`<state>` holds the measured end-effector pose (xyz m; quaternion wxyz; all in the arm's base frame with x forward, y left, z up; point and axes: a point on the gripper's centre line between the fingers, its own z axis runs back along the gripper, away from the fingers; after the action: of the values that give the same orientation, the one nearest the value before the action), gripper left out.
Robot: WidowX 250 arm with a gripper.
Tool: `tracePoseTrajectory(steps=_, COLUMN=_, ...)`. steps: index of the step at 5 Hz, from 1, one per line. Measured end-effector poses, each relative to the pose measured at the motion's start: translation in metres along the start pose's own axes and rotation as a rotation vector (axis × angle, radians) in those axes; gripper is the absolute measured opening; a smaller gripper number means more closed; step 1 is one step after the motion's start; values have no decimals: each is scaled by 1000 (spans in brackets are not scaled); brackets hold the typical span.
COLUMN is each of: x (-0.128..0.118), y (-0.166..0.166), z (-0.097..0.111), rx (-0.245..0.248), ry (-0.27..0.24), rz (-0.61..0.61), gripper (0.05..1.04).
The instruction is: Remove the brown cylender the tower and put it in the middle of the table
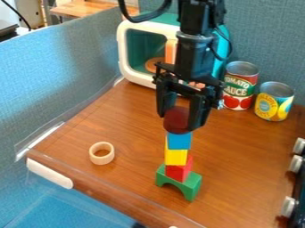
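Over the tower, right of the view's centre line, hangs the black gripper (177, 122), pointing down. It is shut on the dark reddish-brown cylinder (177, 118), with one finger against each side. The cylinder's lower edge meets the top of the blue block (179, 140) in the view; whether the two touch, I cannot tell. Below the blue block come a yellow block (175, 157) and a red block (177, 172). A green arch block (191, 184) forms the tower's base on the brown wooden table (134, 127).
A tan ring (102, 153) lies left of the tower. Behind the gripper stands a toy microwave (134, 53). Two cans, one red and green (239, 87) and one yellow and blue (274, 102), stand at the back right. Pale knobs (289, 206) line the right edge.
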<state>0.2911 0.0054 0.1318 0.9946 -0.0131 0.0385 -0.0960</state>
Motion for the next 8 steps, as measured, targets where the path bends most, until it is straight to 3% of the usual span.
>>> tracePoseTrajectory(steps=2, x=-6, y=52, z=20, rx=-21, ry=-51, rz=161, gripper=772)
tracePoseTrajectory(steps=3, x=-16, y=73, z=18, rx=-16, ry=-49, rz=212, gripper=772)
tracePoseTrajectory(steps=4, x=-26, y=84, z=-5, rx=4, ry=-8, rz=250, gripper=772)
tracePoseTrajectory(steps=5, x=-37, y=91, z=-32, rx=71, ry=-2, rz=283, gripper=772)
tracePoseTrajectory(steps=6, x=-41, y=98, z=-49, rx=105, ry=-42, rz=317, gripper=772)
tracePoseTrajectory(steps=7, x=-38, y=110, z=-56, rx=119, ry=-76, rz=363, gripper=772)
tracePoseTrajectory(steps=8, x=-34, y=120, z=-64, rx=91, ry=-64, rz=384, gripper=772)
